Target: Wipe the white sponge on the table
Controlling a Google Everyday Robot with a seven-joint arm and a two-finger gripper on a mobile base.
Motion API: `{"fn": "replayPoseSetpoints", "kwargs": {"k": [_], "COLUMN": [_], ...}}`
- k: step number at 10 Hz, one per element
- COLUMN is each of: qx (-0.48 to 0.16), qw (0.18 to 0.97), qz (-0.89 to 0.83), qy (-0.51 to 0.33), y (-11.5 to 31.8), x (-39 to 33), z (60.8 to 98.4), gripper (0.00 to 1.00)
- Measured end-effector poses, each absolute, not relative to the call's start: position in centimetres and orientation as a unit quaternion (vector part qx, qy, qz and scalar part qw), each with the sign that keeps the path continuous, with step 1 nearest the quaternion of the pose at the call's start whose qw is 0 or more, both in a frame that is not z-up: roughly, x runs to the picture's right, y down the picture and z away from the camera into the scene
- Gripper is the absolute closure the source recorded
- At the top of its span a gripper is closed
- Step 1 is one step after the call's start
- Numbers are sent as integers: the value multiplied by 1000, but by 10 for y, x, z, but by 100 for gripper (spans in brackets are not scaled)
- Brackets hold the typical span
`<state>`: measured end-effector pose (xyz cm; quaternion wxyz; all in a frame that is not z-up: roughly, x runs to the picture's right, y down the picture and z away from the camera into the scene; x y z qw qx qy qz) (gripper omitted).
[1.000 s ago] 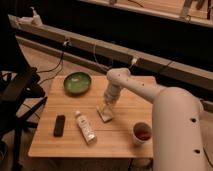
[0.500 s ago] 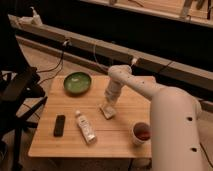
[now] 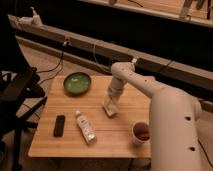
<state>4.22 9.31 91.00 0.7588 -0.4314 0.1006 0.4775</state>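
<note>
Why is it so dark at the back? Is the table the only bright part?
In the camera view, mostly yes: warm light falls on the table and the robot's pale arm, while the wall behind is nearly black. The gripper, down at the white sponge near the table's middle, is well lit too.

Smooth white claw [image 3: 111, 101] at the matt white sponge [image 3: 109, 109], on grained wooden table [image 3: 65, 141].

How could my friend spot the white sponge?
On the wooden table, look near the middle, right under the robot's end effector. The white sponge is the small flat pale pad there, not the lying white bottle or the cup with red inside.
</note>
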Motion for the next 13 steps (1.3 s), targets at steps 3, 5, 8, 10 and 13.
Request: {"fn": "replayPoseSetpoints", "kwargs": {"k": [3,5,8,10,13], "qx": [-433,-421,-400,-392,-379], "qw": [756,757,757,747,726], "qz": [479,489,508,528,563], "qy": [104,100,90,93,106], "y": [100,101,107,117,127], "x": [23,35,54,75,107], "z": [917,917,913,909,908], "gripper": [84,98,100,100,100]}}
